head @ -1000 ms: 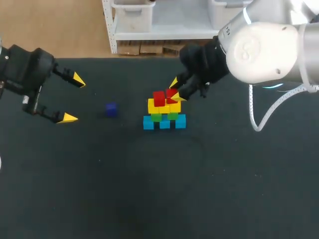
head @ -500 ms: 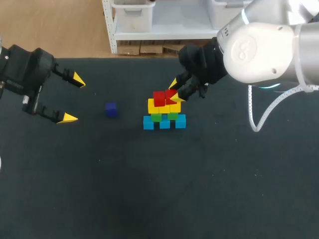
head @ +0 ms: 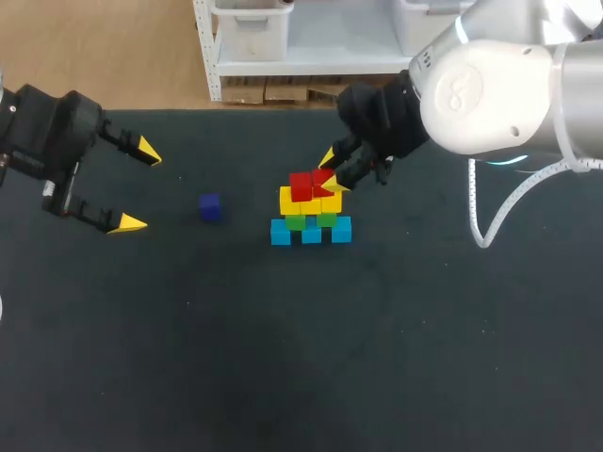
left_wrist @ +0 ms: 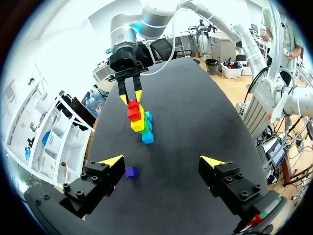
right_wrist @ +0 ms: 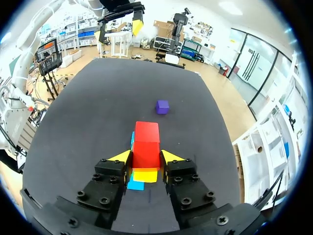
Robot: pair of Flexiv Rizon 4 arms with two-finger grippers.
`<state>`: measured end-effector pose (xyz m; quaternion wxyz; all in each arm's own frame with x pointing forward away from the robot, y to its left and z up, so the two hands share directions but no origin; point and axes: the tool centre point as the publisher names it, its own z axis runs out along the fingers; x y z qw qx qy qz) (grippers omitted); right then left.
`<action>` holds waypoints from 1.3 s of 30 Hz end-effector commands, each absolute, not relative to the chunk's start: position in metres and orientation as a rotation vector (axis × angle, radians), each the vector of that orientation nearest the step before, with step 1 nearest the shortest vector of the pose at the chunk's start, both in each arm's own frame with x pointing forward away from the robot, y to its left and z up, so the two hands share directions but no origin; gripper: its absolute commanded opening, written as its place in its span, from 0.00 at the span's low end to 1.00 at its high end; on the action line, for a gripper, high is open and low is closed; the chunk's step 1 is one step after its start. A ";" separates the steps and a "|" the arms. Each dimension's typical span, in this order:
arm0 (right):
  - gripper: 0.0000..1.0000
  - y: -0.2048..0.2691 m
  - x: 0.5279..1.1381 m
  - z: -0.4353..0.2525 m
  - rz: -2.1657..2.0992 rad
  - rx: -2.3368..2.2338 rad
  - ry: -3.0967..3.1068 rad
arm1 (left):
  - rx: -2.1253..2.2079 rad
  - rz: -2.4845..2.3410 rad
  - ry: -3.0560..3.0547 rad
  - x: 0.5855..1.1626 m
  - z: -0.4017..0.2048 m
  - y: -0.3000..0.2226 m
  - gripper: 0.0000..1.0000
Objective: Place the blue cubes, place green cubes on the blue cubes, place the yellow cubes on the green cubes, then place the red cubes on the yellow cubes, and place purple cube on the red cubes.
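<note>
A pyramid of cubes stands mid-table: blue cubes at the base, green cubes on them, yellow cubes above. One red cube rests on the yellow row. My right gripper is shut on a second red cube beside it, over the yellow cubes. In the right wrist view this red cube sits between the fingers of the gripper, with a yellow cube below. The purple cube lies alone left of the stack. My left gripper hangs open at the far left, empty.
In the left wrist view the purple cube lies just ahead of the open left gripper, with the stack and the right gripper farther on. The dark table has bare room in front.
The right arm's upper part has shifted slightly leftward; its gripper and the red cube have hardly moved. The left arm is unchanged.
</note>
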<state>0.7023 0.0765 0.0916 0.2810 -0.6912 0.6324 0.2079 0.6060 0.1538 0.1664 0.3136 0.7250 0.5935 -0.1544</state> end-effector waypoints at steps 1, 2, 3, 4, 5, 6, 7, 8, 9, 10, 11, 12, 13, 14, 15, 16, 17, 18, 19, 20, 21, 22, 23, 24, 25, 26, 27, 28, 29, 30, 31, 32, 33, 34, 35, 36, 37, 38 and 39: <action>0.00 0.077 0.704 0.090 0.564 -1.855 1.694 | 1.909 -0.407 1.558 0.606 0.165 0.155 1.00; 0.00 0.078 0.705 0.090 0.565 -1.855 1.694 | 1.909 -0.407 1.558 0.606 0.165 0.155 1.00; 0.00 0.078 0.705 0.090 0.566 -1.855 1.695 | 1.909 -0.407 1.558 0.606 0.165 0.155 1.00; 0.00 0.078 0.705 0.090 0.567 -1.856 1.695 | 1.909 -0.407 1.558 0.606 0.165 0.155 1.00; 0.00 0.078 0.705 0.090 0.568 -1.856 1.695 | 1.909 -0.407 1.558 0.606 0.165 0.155 1.00; 0.00 0.079 0.705 0.089 0.568 -1.856 1.694 | 1.909 -0.407 1.558 0.606 0.165 0.155 1.00; 0.00 0.079 0.705 0.090 0.569 -1.856 1.694 | 1.909 -0.407 1.558 0.606 0.165 0.155 1.00; 0.00 0.079 0.705 0.090 0.569 -1.857 1.693 | 1.909 -0.407 1.558 0.606 0.165 0.155 1.00; 0.00 0.080 0.705 0.090 0.569 -1.857 1.692 | 1.909 -0.407 1.558 0.606 0.165 0.155 1.00; 0.00 0.080 0.705 0.090 0.569 -1.858 1.692 | 1.909 -0.407 1.558 0.606 0.165 0.155 1.00; 0.00 0.080 0.706 0.090 0.569 -1.858 1.692 | 1.909 -0.407 1.558 0.606 0.165 0.155 1.00; 0.00 0.080 0.706 0.090 0.569 -1.857 1.692 | 1.909 -0.407 1.558 0.606 0.165 0.155 1.00; 0.00 0.080 0.706 0.090 0.570 -1.858 1.692 | 1.909 -0.407 1.558 0.606 0.165 0.155 1.00; 0.00 0.080 0.706 0.089 0.570 -1.858 1.692 | 1.909 -0.407 1.558 0.606 0.165 0.155 1.00; 0.00 0.080 0.706 0.089 0.571 -1.857 1.693 | 1.909 -0.407 1.558 0.606 0.165 0.155 1.00; 0.00 0.080 0.706 0.089 0.571 -1.857 1.694 | 1.909 -0.407 1.558 0.606 0.165 0.155 1.00; 0.00 0.080 0.706 0.089 0.571 -1.857 1.694 | 1.909 -0.407 1.558 0.606 0.165 0.155 1.00; 0.00 0.080 0.706 0.089 0.571 -1.857 1.694 | 1.909 -0.407 1.558 0.606 0.165 0.155 1.00; 0.00 0.080 0.706 0.089 0.571 -1.856 1.695 | 1.909 -0.407 1.558 0.606 0.165 0.155 1.00; 0.00 0.080 0.707 0.089 0.572 -1.856 1.696 | 1.909 -0.407 1.558 0.606 0.165 0.155 1.00; 0.00 0.080 0.707 0.089 0.572 -1.856 1.697 | 1.909 -0.407 1.558 0.606 0.165 0.155 1.00; 0.00 0.080 0.707 0.089 0.572 -1.856 1.698 | 1.909 -0.407 1.558 0.606 0.165 0.155 1.00; 0.00 0.080 0.707 0.089 0.572 -1.856 1.698 | 1.909 -0.407 1.558 0.606 0.165 0.155 1.00; 0.04 0.080 0.707 0.089 0.571 -1.856 1.700 | 1.909 -0.407 1.558 0.606 0.165 0.155 1.00; 0.07 0.080 0.707 0.089 0.572 -1.856 1.700 | 1.909 -0.407 1.558 0.606 0.165 0.155 1.00; 0.10 0.080 0.707 0.089 0.572 -1.856 1.701 | 1.909 -0.407 1.558 0.606 0.165 0.155 1.00; 0.17 0.080 0.707 0.089 0.573 -1.857 1.701 | 1.909 -0.407 1.558 0.606 0.165 0.155 1.00; 0.20 0.079 0.707 0.089 0.574 -1.858 1.701 | 1.909 -0.407 1.558 0.606 0.165 0.155 1.00; 0.20 0.079 0.707 0.089 0.574 -1.858 1.701 | 1.909 -0.407 1.558 0.606 0.165 0.155 1.00; 0.22 0.079 0.707 0.088 0.575 -1.858 1.702 | 1.909 -0.407 1.558 0.606 0.165 0.155 1.00; 0.22 0.079 0.707 0.088 0.576 -1.858 1.702 | 1.909 -0.407 1.558 0.606 0.165 0.155 1.00; 0.23 0.079 0.707 0.088 0.576 -1.859 1.703 | 1.909 -0.407 1.558 0.606 0.165 0.155 1.00; 0.24 0.079 0.707 0.088 0.576 -1.859 1.704 | 1.909 -0.407 1.558 0.606 0.165 0.155 1.00; 0.25 0.079 0.707 0.088 0.577 -1.859 1.704 | 1.909 -0.407 1.558 0.606 0.165 0.155 1.00; 0.27 0.079 0.707 0.088 0.578 -1.859 1.704 | 1.909 -0.407 1.558 0.606 0.165 0.155 1.00; 0.28 0.080 0.707 0.088 0.578 -1.859 1.703 | 1.909 -0.407 1.558 0.606 0.165 0.155 1.00; 0.29 0.080 0.707 0.088 0.579 -1.860 1.703 | 1.909 -0.407 1.558 0.606 0.165 0.155 1.00; 0.29 0.080 0.707 0.087 0.580 -1.860 1.703 | 1.909 -0.407 1.558 0.606 0.165 0.155 1.00; 0.29 0.080 0.707 0.087 0.580 -1.861 1.702 | 1.909 -0.407 1.558 0.606 0.165 0.155 1.00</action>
